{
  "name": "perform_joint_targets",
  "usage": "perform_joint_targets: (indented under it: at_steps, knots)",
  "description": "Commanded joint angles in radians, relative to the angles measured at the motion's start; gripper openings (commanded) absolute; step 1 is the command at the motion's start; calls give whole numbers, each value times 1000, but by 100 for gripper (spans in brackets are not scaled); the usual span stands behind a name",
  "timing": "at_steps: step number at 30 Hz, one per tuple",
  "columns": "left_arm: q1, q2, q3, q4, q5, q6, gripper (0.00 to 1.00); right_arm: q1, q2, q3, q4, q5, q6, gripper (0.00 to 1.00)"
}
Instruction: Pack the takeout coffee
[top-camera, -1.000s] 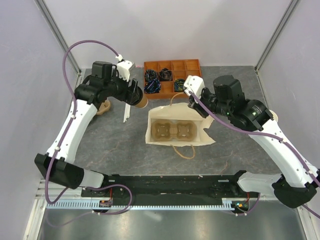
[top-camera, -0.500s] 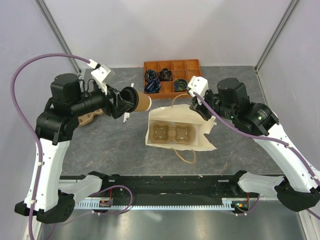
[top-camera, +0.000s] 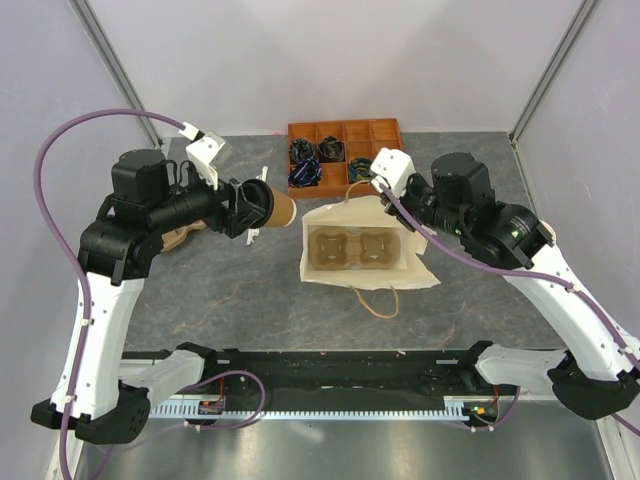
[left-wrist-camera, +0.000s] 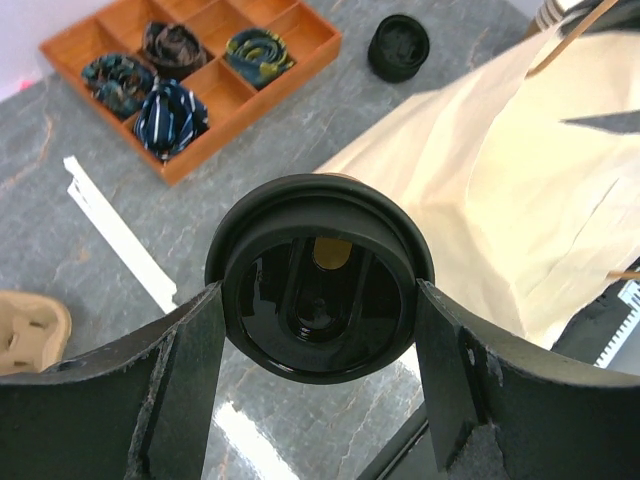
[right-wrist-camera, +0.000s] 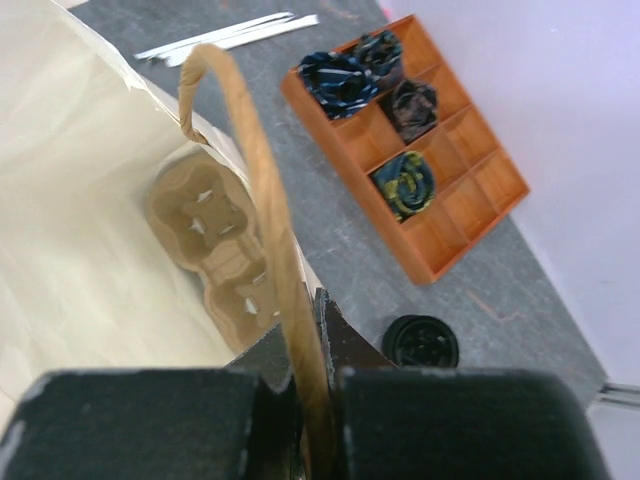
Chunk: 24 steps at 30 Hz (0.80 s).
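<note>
A grey stone table (top-camera: 250, 300) seen from above, with a robot arm at each side. In the middle lies a cream paper bag (top-camera: 420, 265), its mouth pulled open toward the camera. At the far edge sits an orange wooden tray (top-camera: 385, 132) of small compartments, some holding rolled dark fabric. Inside the bag rests a brown pulp cup carrier (top-camera: 350, 250) with two empty wells. The takeout coffee (top-camera: 280, 208), a tan paper cup with a black lid, hangs in the air just left of the bag, tipped on its side with its base toward the bag. The left gripper (top-camera: 250, 205) holds it, fingers spread wide and pressed against either side of the lid end. The right gripper (right-wrist-camera: 305, 400) is pinched tight on the bag's rope handle (right-wrist-camera: 255, 180), lifting it so the mouth gapes. A loose black lid (left-wrist-camera: 398, 45) lies on the table near the tray. The step in hand appears to be carrying the cup to the bag. The next move likely calls for turning the cup upright, lining it up above a carrier well, and lowering it in while the right gripper holds the bag open.
</note>
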Motion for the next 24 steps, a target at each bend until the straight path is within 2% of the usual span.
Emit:
perform_joint_targets:
  at_steps: [1,3,7,11,17,20,24]
  knots:
    - [6,-28,-23,35,-52,-39,36,6,21,-24,136,114,-30,0]
    - [6,-30,-21,35,-102,-34,36,9,24,-36,156,154,-17,0]
    - [7,-52,-18,61,-101,-19,35,30,-15,-93,164,155,-11,0]
    - [7,-79,-36,81,-43,6,35,37,-51,-145,145,88,11,0]
    - [-11,-149,-119,121,143,59,36,44,-77,-184,107,20,66,0]
    - [-48,-171,-148,127,142,123,36,44,-74,-182,98,-6,97,0]
    - [-109,-157,-109,145,129,187,36,46,-60,-159,91,-33,135,0]
